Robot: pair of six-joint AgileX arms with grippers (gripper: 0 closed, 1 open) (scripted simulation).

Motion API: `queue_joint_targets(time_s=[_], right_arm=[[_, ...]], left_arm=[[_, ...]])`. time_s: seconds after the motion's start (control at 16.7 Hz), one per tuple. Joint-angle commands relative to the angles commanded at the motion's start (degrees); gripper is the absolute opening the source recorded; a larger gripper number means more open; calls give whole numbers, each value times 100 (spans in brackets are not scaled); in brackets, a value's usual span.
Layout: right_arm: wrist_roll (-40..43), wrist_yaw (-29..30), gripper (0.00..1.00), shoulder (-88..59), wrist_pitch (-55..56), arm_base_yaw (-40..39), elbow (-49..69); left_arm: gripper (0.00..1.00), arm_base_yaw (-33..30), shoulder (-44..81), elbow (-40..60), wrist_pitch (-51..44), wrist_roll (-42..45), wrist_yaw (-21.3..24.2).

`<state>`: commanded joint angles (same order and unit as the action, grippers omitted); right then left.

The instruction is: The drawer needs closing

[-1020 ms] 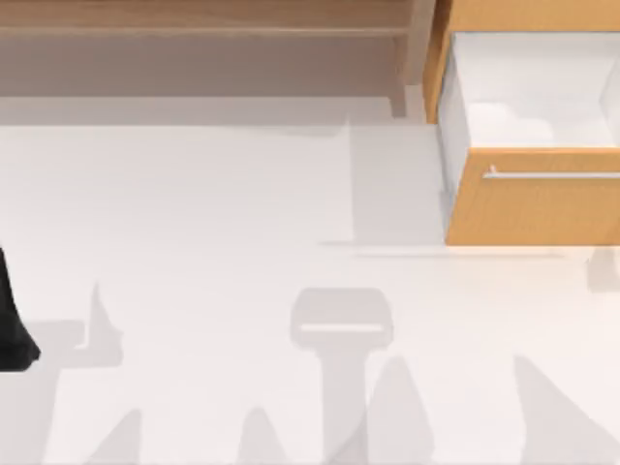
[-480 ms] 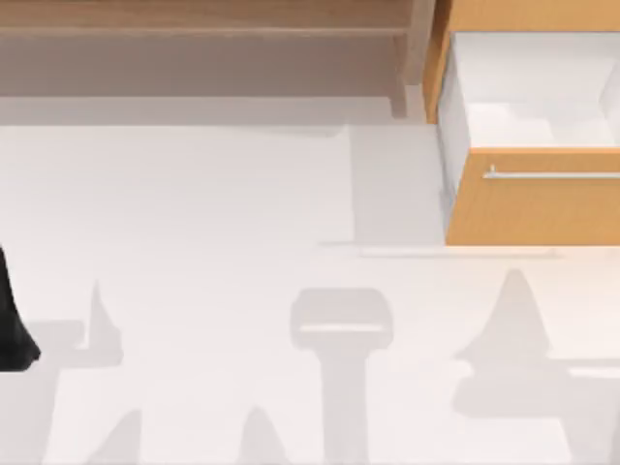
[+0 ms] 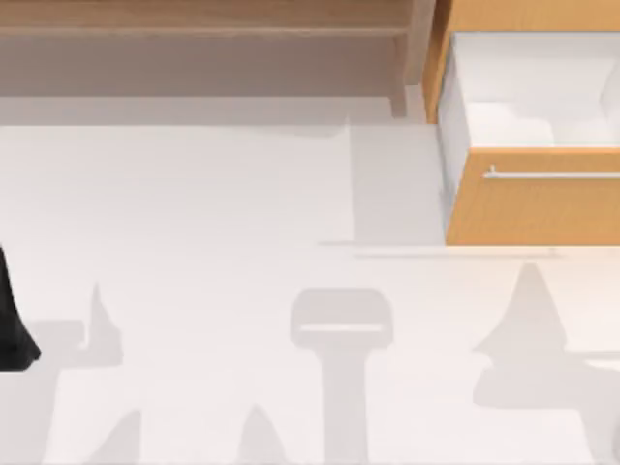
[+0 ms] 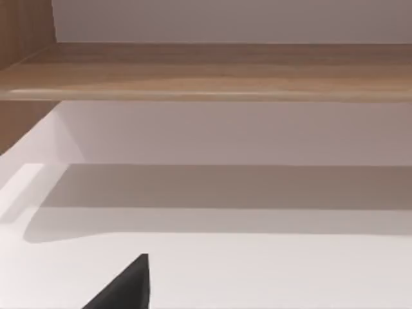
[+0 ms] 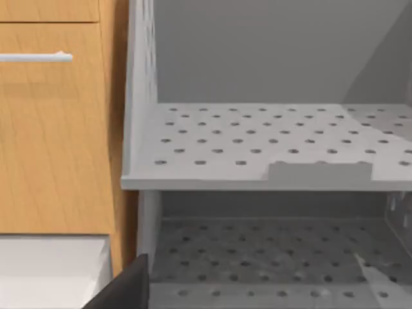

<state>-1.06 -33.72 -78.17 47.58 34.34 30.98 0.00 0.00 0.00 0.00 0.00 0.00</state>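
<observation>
The orange-tan wooden box drawer (image 3: 531, 194) with its thin silver bar handle (image 3: 552, 175) stands pulled out at the far right. I'd press squarely on the panel's middle — pushing straight back. Jaw states: cannot tell.

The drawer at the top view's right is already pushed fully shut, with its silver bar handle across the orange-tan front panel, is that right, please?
Not quite: the drawer is pulled out, not shut. The top view shows its white inner walls open behind the orange-tan front panel. The rest holds: it sits at the top view's right, with the silver bar handle across that panel.
</observation>
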Motion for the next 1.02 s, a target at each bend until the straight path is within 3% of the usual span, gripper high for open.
queue_joint_targets(time_s=[0.18, 0.42, 1.02], right_arm=[[322, 208, 100, -17, 246, -183, -205], [1419, 921, 100, -204, 976, -796, -861], [5824, 3748, 100, -1864, 3580, -3410, -2091]], left_arm=[[100, 0, 0, 0, 0, 0, 0], [100, 0, 0, 0, 0, 0, 0], [100, 0, 0, 0, 0, 0, 0]])
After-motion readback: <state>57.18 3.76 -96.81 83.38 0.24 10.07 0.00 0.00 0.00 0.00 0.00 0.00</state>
